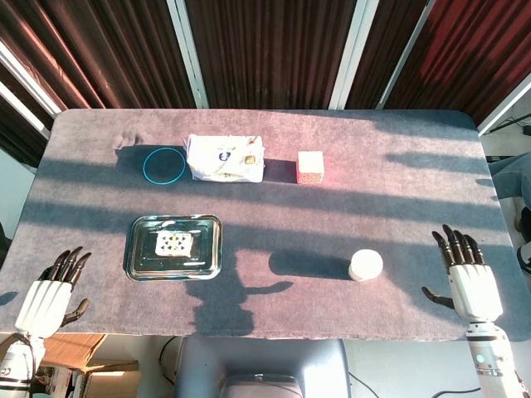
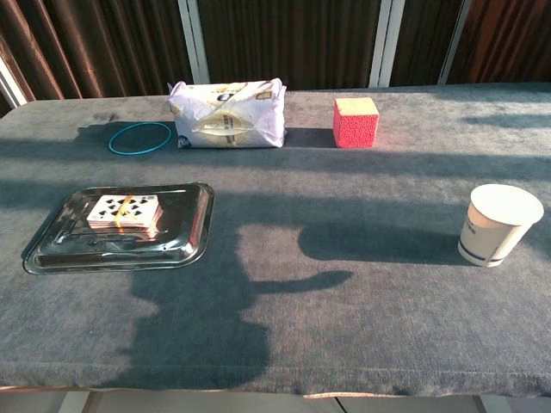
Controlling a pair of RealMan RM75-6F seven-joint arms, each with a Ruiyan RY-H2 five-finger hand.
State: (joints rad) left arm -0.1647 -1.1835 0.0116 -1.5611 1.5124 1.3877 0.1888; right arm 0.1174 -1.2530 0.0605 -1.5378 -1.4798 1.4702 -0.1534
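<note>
My left hand [image 1: 51, 290] hovers open at the table's near left corner, fingers apart, holding nothing. My right hand [image 1: 467, 274] is open at the near right edge, also holding nothing. Neither hand shows in the chest view. A metal tray [image 1: 141, 257] [image 2: 52, 254] lies nearest the left hand, with a deck of playing cards [image 1: 173, 243] [image 2: 125, 212] in it. A white paper cup [image 1: 365, 265] [image 2: 499, 224] stands upright left of the right hand.
At the back stand a white plastic packet [image 1: 222, 157] [image 2: 228, 114], a teal ring [image 1: 163, 165] [image 2: 139, 138] to its left and a red sponge cube [image 1: 310, 167] [image 2: 355, 121] to its right. Grey cloth [image 1: 282, 215] covers the table.
</note>
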